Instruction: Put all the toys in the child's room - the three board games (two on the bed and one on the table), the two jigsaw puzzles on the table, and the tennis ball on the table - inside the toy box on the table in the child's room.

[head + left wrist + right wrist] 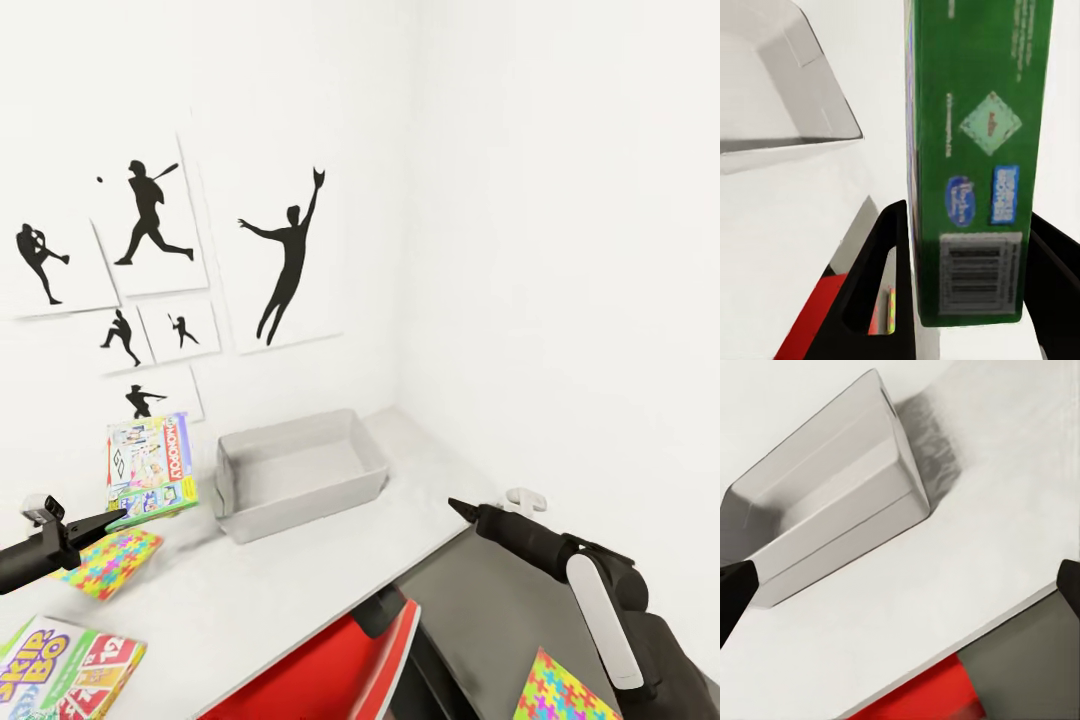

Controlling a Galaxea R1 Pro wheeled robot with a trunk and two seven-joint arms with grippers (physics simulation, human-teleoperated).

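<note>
The pale grey toy box (300,470) (765,90) (832,517) stands open and empty on the table's pale top (330,570). My left gripper (112,520) (967,285) is shut on a white-green board game (150,468) (979,150), held on edge above the table just left of the toy box. One jigsaw puzzle (108,562) lies under that arm. A second jigsaw puzzle (560,690) lies on the dark top. Another board game (60,670) lies at the near left. My right gripper (470,512) (900,589) hangs open and empty, right of the toy box.
A red seat (330,660) sits tucked under the table's front edge. White walls meet in the corner behind the toy box, with black sports-silhouette pictures (290,250) on the left wall. The dark grey top (490,610) joins the pale one at the right.
</note>
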